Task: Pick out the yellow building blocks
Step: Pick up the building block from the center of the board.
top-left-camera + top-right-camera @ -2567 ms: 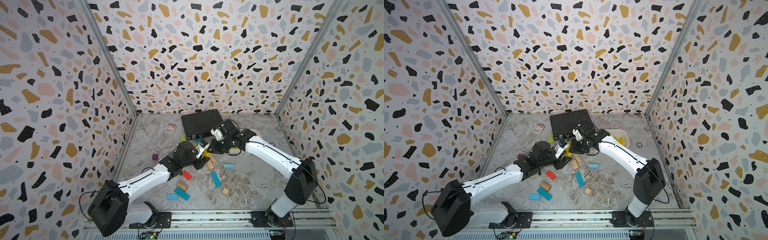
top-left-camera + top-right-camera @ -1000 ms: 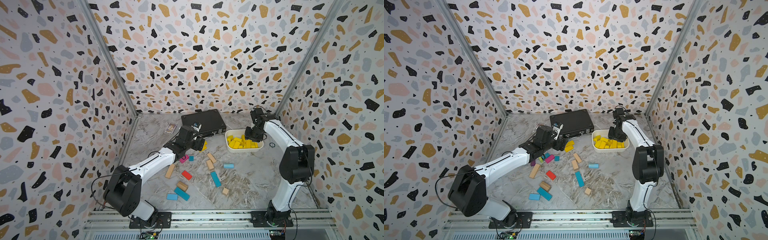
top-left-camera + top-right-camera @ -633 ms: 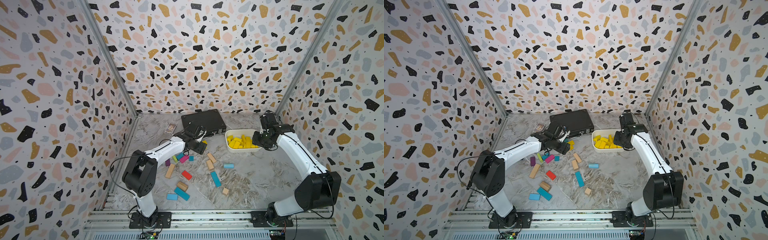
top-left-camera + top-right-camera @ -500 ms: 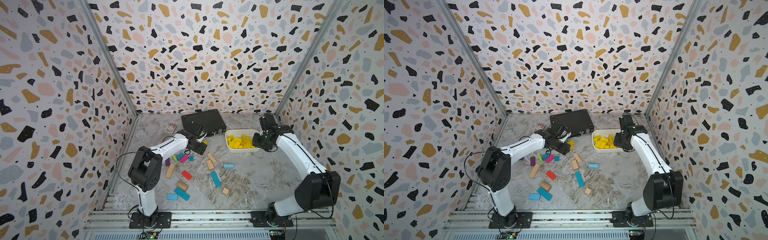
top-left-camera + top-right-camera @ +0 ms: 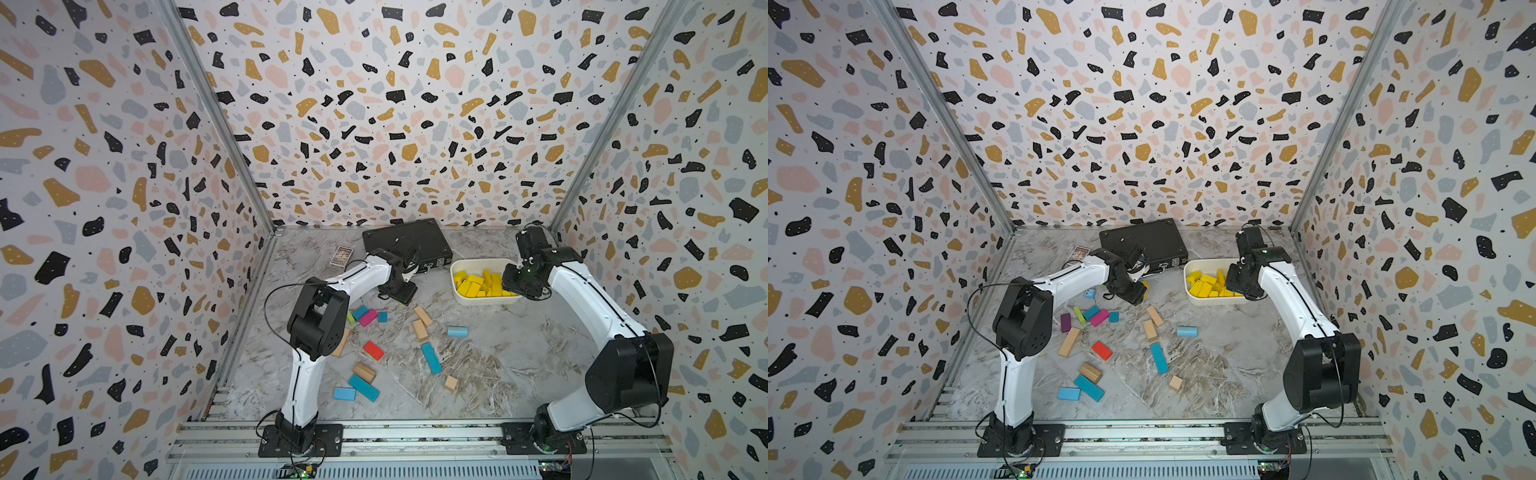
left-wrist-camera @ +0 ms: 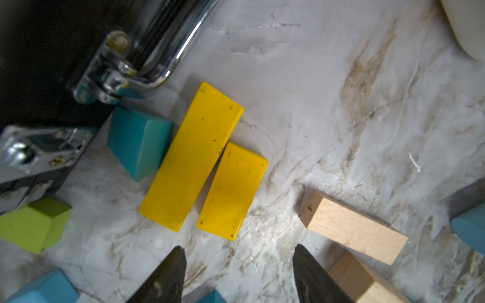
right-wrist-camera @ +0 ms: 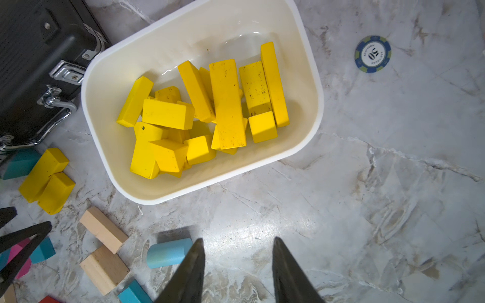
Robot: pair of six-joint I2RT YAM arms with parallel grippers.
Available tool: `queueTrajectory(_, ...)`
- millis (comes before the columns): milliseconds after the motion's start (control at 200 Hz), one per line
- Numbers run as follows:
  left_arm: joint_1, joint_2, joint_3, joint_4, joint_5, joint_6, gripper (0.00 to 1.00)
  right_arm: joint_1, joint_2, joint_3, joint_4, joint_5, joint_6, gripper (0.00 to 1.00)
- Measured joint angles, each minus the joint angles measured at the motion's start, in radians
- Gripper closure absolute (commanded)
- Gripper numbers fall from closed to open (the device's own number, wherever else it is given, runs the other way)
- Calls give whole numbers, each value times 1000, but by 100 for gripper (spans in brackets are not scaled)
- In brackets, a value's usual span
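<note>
Two yellow building blocks lie side by side on the marble table, a long one (image 6: 191, 157) and a shorter one (image 6: 232, 190); they also show in the right wrist view (image 7: 43, 174). My left gripper (image 6: 237, 251) hangs just above and short of them, open and empty. Several more yellow blocks (image 7: 227, 105) are piled in the white bin (image 7: 210, 189). My right gripper (image 7: 237, 241) is open and empty over bare table beside the bin. In both top views the left gripper (image 5: 399, 291) (image 5: 1133, 293) is by the black case, and the right gripper (image 5: 519, 286) (image 5: 1239, 286) is at the bin's right end.
A black case (image 5: 405, 243) with chrome latches stands at the back. A teal block (image 6: 136, 141) touches the long yellow one. Nearby lie a lime block (image 6: 34, 225), tan blocks (image 6: 351, 230), a light-blue cylinder (image 7: 168, 253) and a poker chip (image 7: 372, 53). Several coloured blocks (image 5: 430, 357) lie nearer the front.
The right gripper has left the middle of the table and now hangs at the bin's right end. The left gripper has shifted back beside the case, over the two yellow blocks.
</note>
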Motion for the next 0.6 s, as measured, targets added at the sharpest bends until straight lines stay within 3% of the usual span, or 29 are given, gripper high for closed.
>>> queueTrajectory(440, 1, 109, 83, -50, 4, 23, 51, 0, 17, 26, 0, 0, -15, 56)
queueTrajectory(601, 2, 129, 104, -59, 3, 36, 68, 0, 21, 26, 0, -1, -15, 56)
